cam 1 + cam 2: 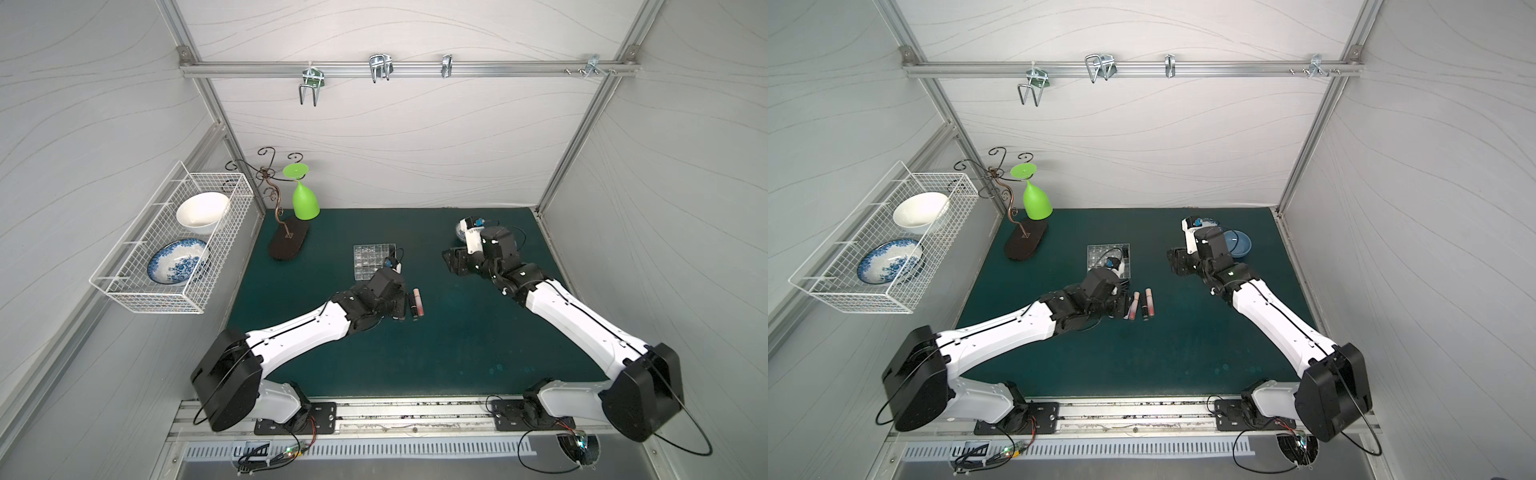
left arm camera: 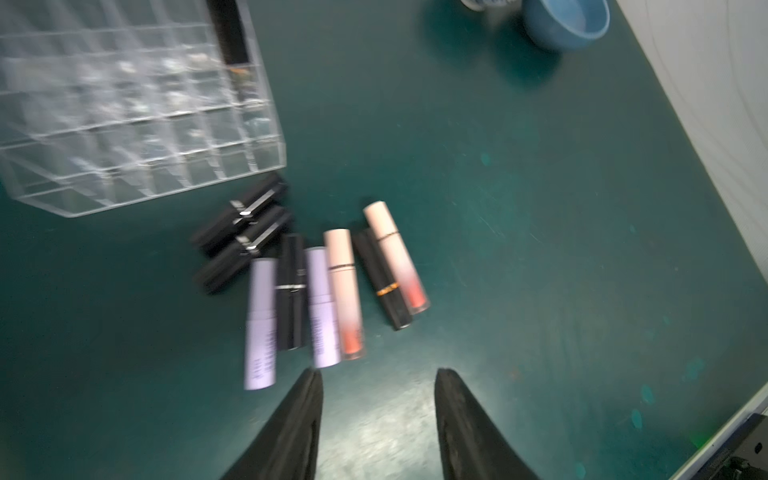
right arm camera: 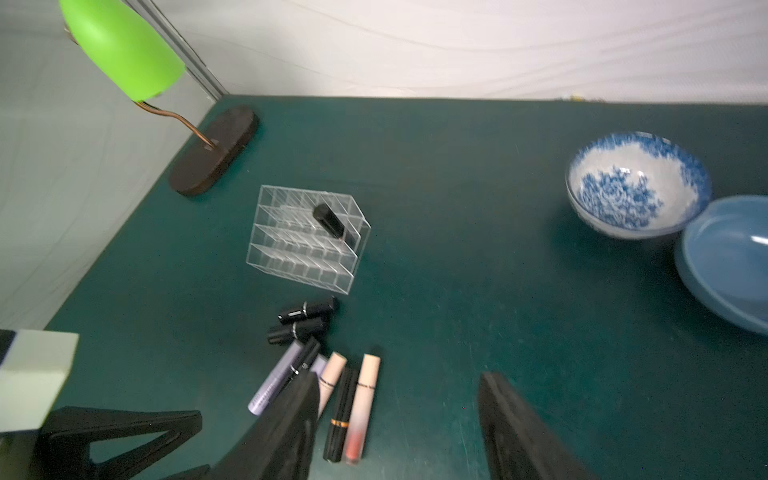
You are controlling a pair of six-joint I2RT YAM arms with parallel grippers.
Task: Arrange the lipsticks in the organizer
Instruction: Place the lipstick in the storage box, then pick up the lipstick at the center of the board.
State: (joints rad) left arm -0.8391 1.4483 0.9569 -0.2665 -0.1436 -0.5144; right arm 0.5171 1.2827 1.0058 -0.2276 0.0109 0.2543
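Observation:
The clear organizer (image 1: 372, 262) (image 1: 1106, 255) (image 2: 124, 124) (image 3: 307, 241) sits mid-mat, with one black lipstick (image 3: 330, 220) leaning in a corner cell. Several more lipsticks (image 1: 415, 303) (image 1: 1140, 305) lie side by side on the mat just in front of it: black ones (image 2: 241, 224), two lilac (image 2: 262, 324) and two pale pink with orange ends (image 2: 395, 257). My left gripper (image 2: 378, 374) hovers over the near ends of this row, open and empty. My right gripper (image 3: 399, 378) (image 1: 451, 262) hangs higher, to the right of the organizer, also open and empty.
A plain blue bowl (image 1: 1237, 245) (image 3: 731, 266) and a blue-and-white bowl (image 3: 636, 187) stand at the back right, under the right wrist. At the back left, a green glass (image 1: 305, 201) hangs on a stand with a dark base (image 1: 289, 245). A white wire basket (image 1: 174, 245) hangs on the left wall.

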